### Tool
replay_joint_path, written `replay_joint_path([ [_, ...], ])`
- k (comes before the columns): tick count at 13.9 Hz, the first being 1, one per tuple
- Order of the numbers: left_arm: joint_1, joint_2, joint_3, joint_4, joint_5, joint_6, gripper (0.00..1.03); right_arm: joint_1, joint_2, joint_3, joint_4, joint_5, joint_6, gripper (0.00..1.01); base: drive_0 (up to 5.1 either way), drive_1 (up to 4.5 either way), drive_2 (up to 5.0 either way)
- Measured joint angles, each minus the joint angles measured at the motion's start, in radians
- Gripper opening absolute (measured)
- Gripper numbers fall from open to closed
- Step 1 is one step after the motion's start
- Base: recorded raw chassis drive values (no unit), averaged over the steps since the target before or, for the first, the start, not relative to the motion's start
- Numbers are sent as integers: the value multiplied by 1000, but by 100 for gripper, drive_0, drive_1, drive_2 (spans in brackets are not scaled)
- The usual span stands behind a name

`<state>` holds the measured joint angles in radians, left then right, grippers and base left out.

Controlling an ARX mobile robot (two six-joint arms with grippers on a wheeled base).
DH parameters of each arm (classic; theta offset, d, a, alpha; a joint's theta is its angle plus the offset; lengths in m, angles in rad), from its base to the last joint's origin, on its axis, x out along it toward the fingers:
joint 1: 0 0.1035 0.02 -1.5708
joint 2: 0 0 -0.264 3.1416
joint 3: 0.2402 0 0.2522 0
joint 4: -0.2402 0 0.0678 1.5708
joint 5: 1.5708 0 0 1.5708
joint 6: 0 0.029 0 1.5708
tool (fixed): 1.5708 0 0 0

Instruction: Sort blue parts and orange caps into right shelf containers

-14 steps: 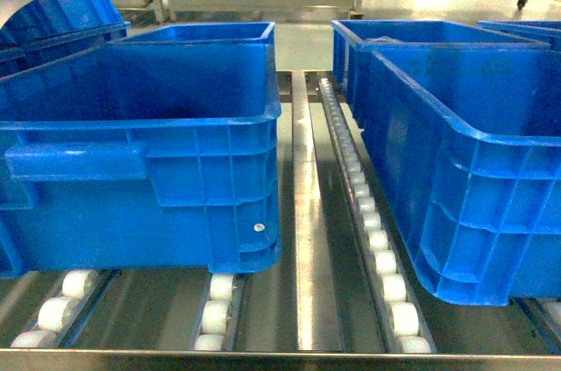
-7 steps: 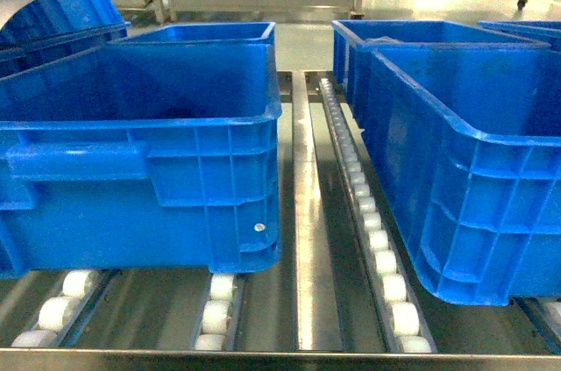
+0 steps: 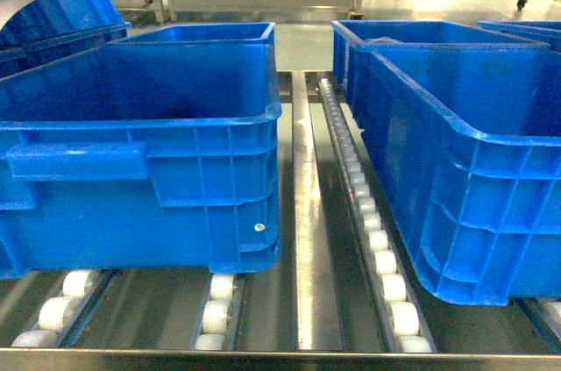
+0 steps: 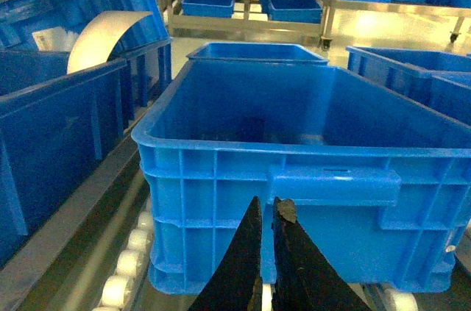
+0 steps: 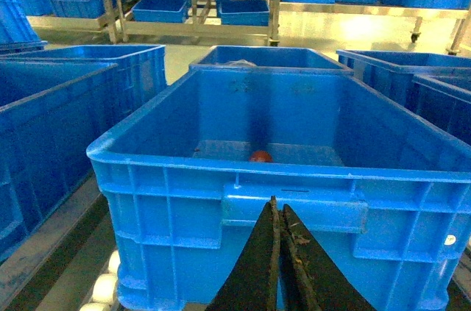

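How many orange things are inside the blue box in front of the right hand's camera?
1. One small orange cap lies on the floor of the container, near its far wall. The near wall hides part of the floor, so more may be hidden.

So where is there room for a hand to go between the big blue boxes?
Only the strip between the left container and the right container is bare: a flat steel rail beside a track of white rollers. The crates fill the shelf on both sides.

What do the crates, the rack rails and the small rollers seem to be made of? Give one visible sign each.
Crates: moulded plastic, by their ribbed walls and uniform blue colour.
Rack rails: probably stainless steel; bright, mirror-like reflections.
Rollers: likely white plastic; pale and only slightly shiny.
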<state>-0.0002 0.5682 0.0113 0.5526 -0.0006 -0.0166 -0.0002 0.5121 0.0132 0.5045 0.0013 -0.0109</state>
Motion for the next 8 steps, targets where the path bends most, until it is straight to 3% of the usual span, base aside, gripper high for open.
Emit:
replay_joint_path([
  [5, 0, -204, 0, -192, 0, 0, 2, 0, -185, 0, -179, 0, 0, 2, 0, 0, 0],
  [8, 0, -260, 0, -242, 0, 0, 2, 0, -235, 0, -224, 0, 0, 2, 0, 0, 0],
])
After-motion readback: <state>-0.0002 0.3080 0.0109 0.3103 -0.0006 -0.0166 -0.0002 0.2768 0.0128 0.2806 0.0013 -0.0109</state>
